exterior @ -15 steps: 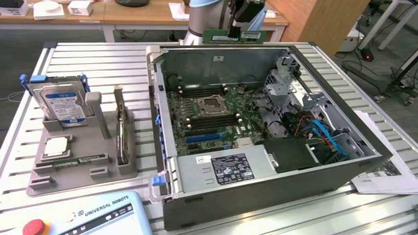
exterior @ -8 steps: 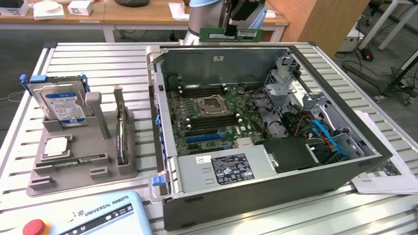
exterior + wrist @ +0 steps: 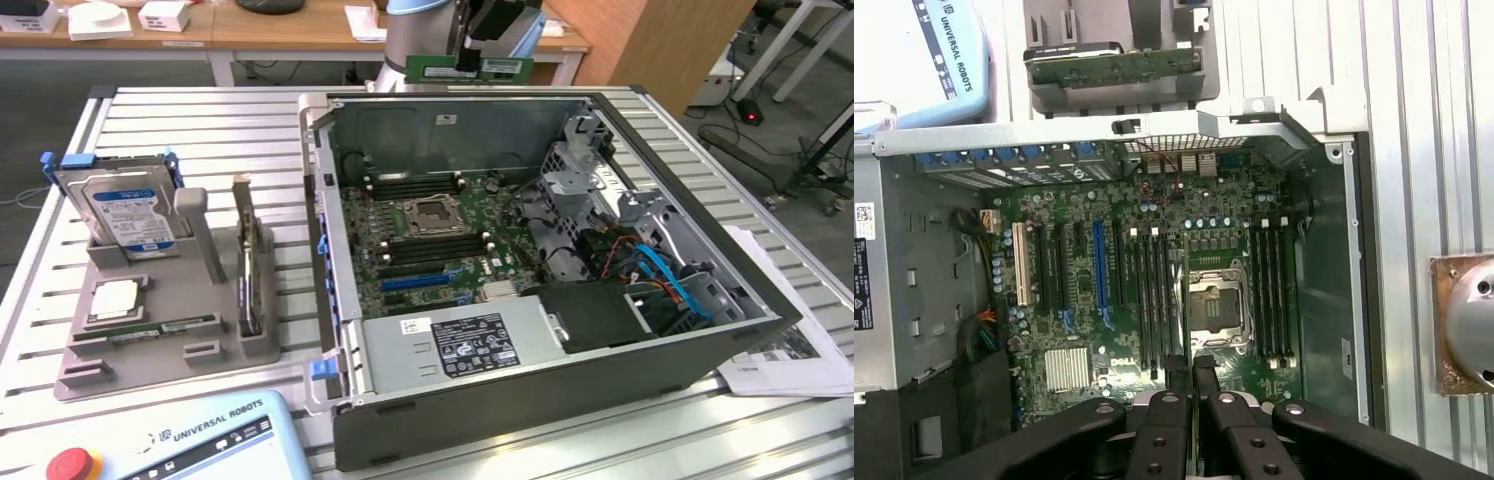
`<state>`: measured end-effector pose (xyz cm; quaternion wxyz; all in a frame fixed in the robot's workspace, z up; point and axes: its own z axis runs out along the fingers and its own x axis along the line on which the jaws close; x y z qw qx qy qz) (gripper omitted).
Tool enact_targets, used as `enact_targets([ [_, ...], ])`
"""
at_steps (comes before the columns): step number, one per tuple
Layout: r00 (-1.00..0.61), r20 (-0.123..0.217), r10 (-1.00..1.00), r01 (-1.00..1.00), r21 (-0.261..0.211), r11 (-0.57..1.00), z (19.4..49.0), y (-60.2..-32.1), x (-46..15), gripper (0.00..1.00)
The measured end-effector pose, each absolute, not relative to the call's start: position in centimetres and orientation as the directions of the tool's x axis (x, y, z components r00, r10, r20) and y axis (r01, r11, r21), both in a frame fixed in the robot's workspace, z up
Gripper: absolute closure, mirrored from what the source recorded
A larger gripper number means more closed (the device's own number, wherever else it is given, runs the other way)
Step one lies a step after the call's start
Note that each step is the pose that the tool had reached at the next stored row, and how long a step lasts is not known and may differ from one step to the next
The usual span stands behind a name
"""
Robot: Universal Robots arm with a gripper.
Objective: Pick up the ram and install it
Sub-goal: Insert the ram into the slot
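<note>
Exterior view, my hand high over the open computer case on the slatted surface, clamped narrow on the ram, green stick level, wrist view, my fingers pressed close above the motherboard, near its processor socket.

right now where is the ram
In the exterior view the ram is gripped in the shut claw near the top of the picture, hovering just above the upper rim of the open computer case.
</note>
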<state>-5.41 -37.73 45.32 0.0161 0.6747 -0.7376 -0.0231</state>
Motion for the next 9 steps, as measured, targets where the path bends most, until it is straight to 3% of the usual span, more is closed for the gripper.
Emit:
enact_targets([
  [9,-0.089,-0.007,-0.996,-0.995,0.056,0.088,45.31,-37.68,-5.41,0.87],
])
